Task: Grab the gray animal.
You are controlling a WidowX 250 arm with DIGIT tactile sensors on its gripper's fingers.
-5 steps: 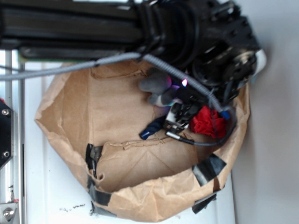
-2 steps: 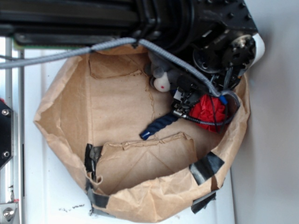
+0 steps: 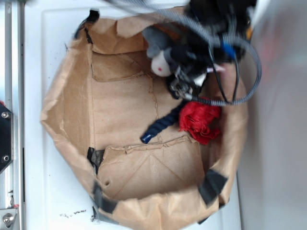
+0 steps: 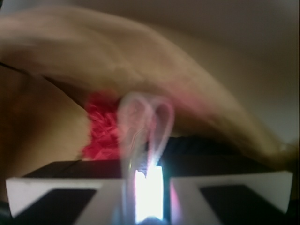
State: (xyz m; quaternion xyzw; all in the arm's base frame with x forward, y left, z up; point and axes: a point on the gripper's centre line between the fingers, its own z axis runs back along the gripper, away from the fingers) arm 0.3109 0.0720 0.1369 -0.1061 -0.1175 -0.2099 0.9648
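With the gray animal [image 3: 158,52] against its left side, the gripper [image 3: 184,67] hangs over the paper bag [image 3: 67,110], with red ruffled cloth [image 3: 199,122] and navy rope [image 3: 160,125] lying below it.

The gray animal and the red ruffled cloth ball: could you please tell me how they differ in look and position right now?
The gray animal is gray with a whitish face patch; the red ruffled cloth ball is bright red all over. The gray animal sits near the top of the exterior view against the claw, while the red ball lies lower down on the paper bag's floor, apart from the claw, beside the dark navy rope. Both look soft and small, within the bag's walls.
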